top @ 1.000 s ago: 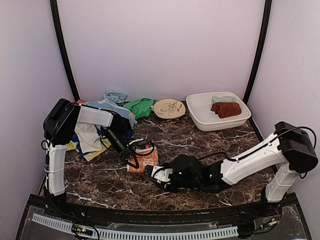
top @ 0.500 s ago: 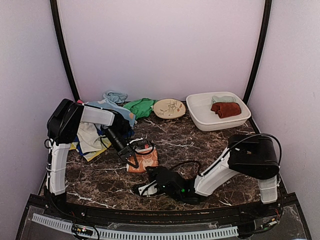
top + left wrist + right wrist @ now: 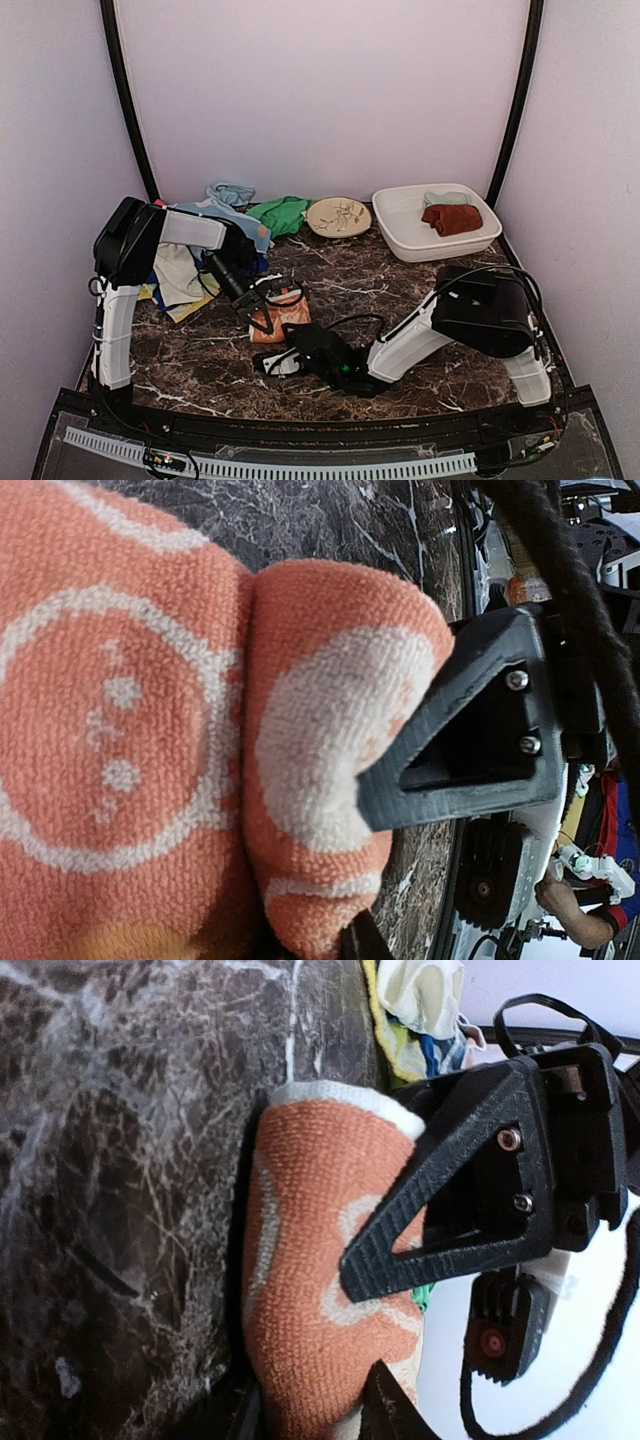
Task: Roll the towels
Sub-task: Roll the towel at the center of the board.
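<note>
Elbows first, since that's what's catching my eye. The left arm (image 3: pixel 190 232) is standing tall at the left edge of the top view, with its upper link pointing right and its forearm angling down toward the middle of the marble table (image 3: pixel 400 285). The right arm (image 3: pixel 420 335) is sitting folded way down low, its forearm lying nearly flat and pointing left along the bottom centre of the frame.

The orange towel (image 3: pixel 285 325) with the cream ring pattern is lying just left of centre, bunched up, with one edge doubled over into a fat fold. The left gripper (image 3: pixel 262 305) is sitting at its upper left side and loosening on that fold. In the left wrist view one black finger (image 3: pixel 470 720) is digging right into the terry.

The right gripper (image 3: pixel 275 360) is sitting at the towel's lower edge. Its fingers are partway apart with the towel's end showing between them, but honestly I can't tell if it's squeezing or just straddling.

Further back, a heap of towels (image 3: pixel 190 270) is lying at the left, a green towel (image 3: pixel 280 212) beside it, and a dark red towel (image 3: pixel 452 218) is sitting in the white tub (image 3: pixel 400 235) at the upper right.
</note>
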